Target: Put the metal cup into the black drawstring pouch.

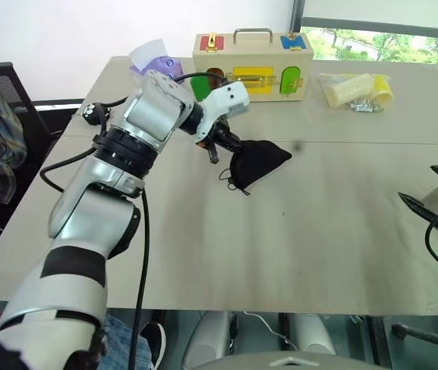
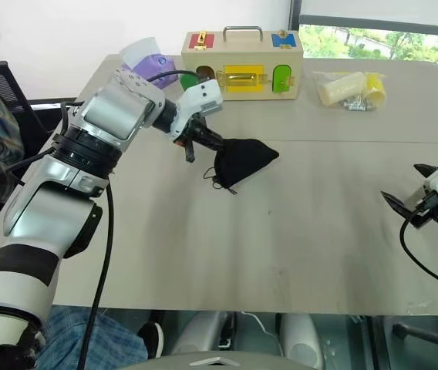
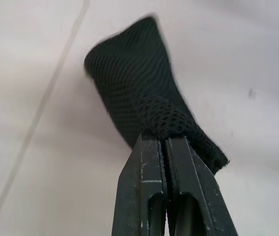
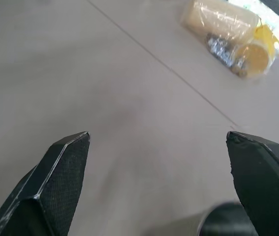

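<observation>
Right eye view, nearest first: my right gripper [image 2: 408, 191] sits low at the right edge over the beige table [image 2: 281, 254], fingers spread wide, the metal cup between them. Right wrist view confirms it, both black fingertips [image 4: 66, 162] far apart with the cup's rim in the gap.

Mid table: my left gripper [image 1: 220, 143] reaches in from the left, pointing right and downward, fingers pinched tight on the gathered neck of the black drawstring pouch [image 1: 259, 162]. Left wrist view shows the two fingers pressed together with mesh cloth bunched at their tips (clean pinch). Pouch hangs from that grip with its bottom end resting on or just above the table, hard to call from here. Its thin cord [image 1: 230, 182] dangles at the near side.

The metal cup isn't inside the pouch yet.

Far side: wooden latch box [image 1: 254, 58] with a metal handle, purple object [image 1: 161, 66] to its left, plastic-wrapped yellow roll [image 1: 354, 90] to its right.
</observation>
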